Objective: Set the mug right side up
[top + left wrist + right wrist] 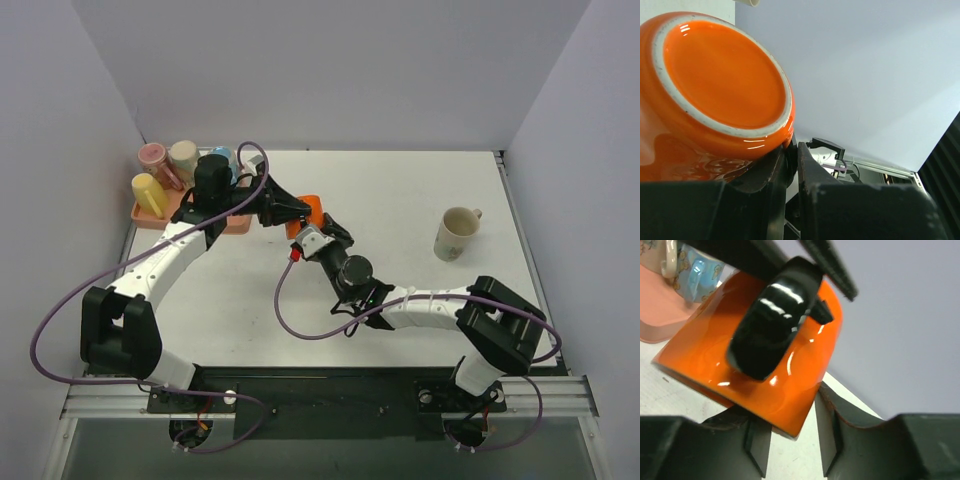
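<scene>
mug is orange, at mid-left of the table, just right of the tray, caught between both grippers. it is tipped over, not upright: the left wrist view looks straight at its flat base with the unglazed ring. left gripper reaches in from the tray side. its jaws are almost together, with only a thin slit between them. the mug body sits against the outer side of one finger, up and left of the tips, not in the slit. cannot tell if anything is pinched in there. right gripper reaches in from the near right with its jaws parted. the mug's low rim corner shows in the gap past the tips, its wall right over one finger, the other finger just beside its edge, no clear squeeze. a black glossy piece lies across the mug's wall; handle or finger, cannot tell. cannot tell if the mug touches the table. cream cup stands upright, well apart at the right. mugs stand in the tray.
</scene>
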